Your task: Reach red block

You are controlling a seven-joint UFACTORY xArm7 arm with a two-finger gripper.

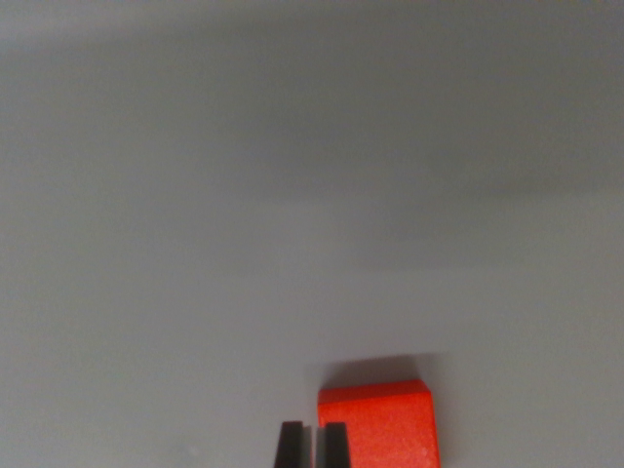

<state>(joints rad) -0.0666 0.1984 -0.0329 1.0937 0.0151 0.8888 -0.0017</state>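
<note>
Likely light and rigid, the block (378, 426) suits a side-face pinch; the gripper (311, 445) fingers stand nearly pressed together, empty.

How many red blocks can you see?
1. The red block sits at the bottom of the wrist view, right of centre, on the grey surface, just beside the gripper. Others could lie outside the picture.

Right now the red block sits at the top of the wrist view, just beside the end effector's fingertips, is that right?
Not quite. The wrist view shows the red block at the bottom edge, not the top. It does sit just beside the end effector.
</note>
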